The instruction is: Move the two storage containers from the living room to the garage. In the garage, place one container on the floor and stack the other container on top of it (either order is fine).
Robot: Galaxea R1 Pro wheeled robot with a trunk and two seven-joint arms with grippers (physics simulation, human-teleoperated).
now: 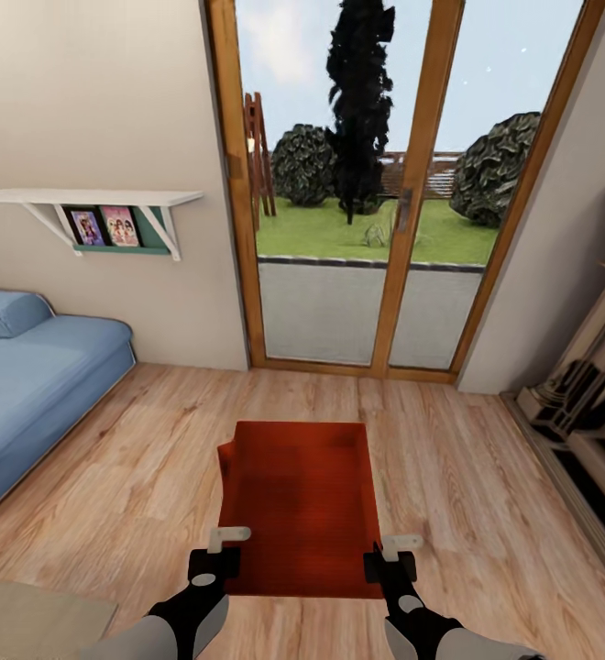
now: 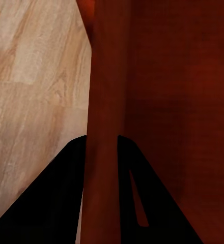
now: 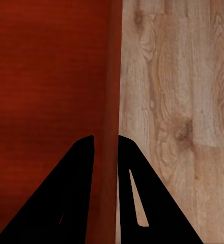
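- both arms reach forward and low in the head view, forearms angled slightly inward, wrists level with each other.
- left gripper (image 1: 218,561) clamped on the left wall of the storage container (image 1: 302,504); in the left wrist view its two dark fingers (image 2: 56,203) straddle the thin wall.
- right gripper (image 1: 387,561) pinches the right wall the same way, one finger inside, one outside.
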